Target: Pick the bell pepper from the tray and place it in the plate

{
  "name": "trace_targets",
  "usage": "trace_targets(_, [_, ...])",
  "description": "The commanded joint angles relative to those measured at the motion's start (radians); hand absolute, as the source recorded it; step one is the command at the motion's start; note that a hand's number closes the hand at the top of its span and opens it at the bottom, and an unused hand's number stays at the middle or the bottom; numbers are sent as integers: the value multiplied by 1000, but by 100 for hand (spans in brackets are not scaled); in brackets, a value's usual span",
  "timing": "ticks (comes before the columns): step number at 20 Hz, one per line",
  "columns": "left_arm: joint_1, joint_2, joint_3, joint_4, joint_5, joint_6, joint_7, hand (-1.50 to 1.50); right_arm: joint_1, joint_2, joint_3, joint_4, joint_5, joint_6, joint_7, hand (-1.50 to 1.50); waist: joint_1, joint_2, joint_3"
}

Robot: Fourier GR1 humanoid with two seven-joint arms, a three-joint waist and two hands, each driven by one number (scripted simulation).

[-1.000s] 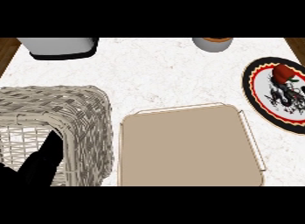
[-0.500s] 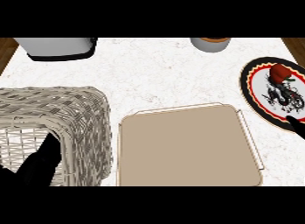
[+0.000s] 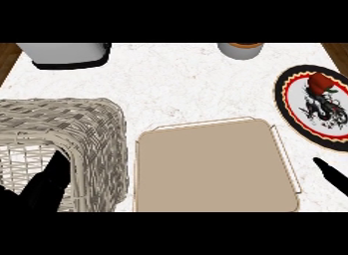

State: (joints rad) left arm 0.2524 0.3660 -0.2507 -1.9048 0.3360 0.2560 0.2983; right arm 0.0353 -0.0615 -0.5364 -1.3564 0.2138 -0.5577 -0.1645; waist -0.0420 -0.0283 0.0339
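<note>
A red bell pepper (image 3: 321,83) lies at the far end of the black-rimmed patterned plate (image 3: 298,117) on the right side of the counter. The beige tray (image 3: 213,167) in the middle front holds nothing. Only one straight finger of my right hand (image 3: 337,178) shows at the lower right edge, near the tray's right rim and below the plate, holding nothing. At the lower left my left hand (image 3: 37,191) rests open, fingers up, in front of the wicker basket.
A large wicker basket (image 3: 55,144) stands left of the tray. A grey appliance (image 3: 66,54) sits at the back left and a small grey cup (image 3: 241,50) at the back centre-right. Wooden edges border the counter's far corners.
My right hand has pulled back from the plate toward the lower right edge, with only a finger now showing. The pepper stays on the plate. The left hand has barely moved.
</note>
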Motion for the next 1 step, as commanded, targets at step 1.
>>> trace_targets(1, [-80,-50,-37,200,-59,8,-34,0,82,58,77,-99,19,-51,28,-150,-6,31,-37])
